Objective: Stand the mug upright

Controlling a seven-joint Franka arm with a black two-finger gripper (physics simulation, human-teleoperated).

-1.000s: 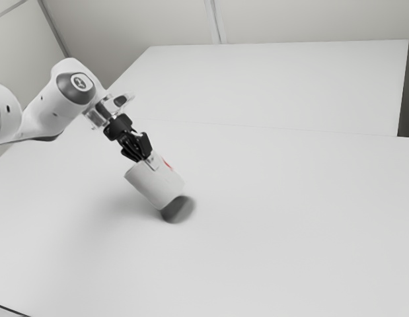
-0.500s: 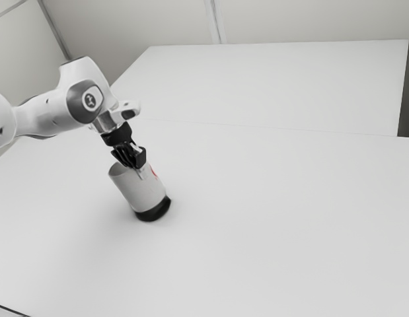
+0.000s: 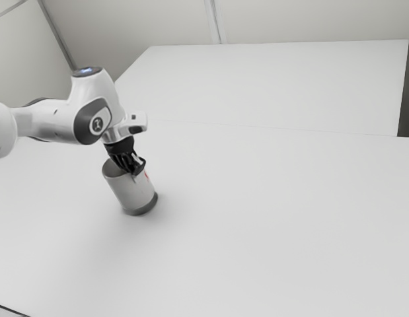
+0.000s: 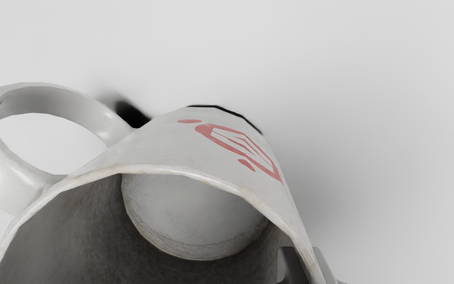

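The black gripper (image 3: 133, 173) reaches down to the mug's rim in the exterior view. Held there is the light grey mug (image 3: 133, 192), tilted a little, its mouth up and leaning toward the exterior view's left, its dark base low over the table; whether the base touches is hard to tell. In the wrist view the mug (image 4: 160, 146) shows its open mouth, handle and red print. The gripper (image 4: 305, 262) is shut on the mug's wall, one finger inside and the other outside, away from the handle.
The white table (image 3: 277, 218) extends around the mug. A raised or separate white surface (image 3: 270, 86) lies farther back, with pale walls behind. The table's edge (image 3: 9, 309) crosses the near left corner of the exterior view.
The hand has swung more upright and moved toward the exterior view's left, carrying the mug. From a strong tilt, the mug has turned closer to upright, with its base lower beneath its mouth.
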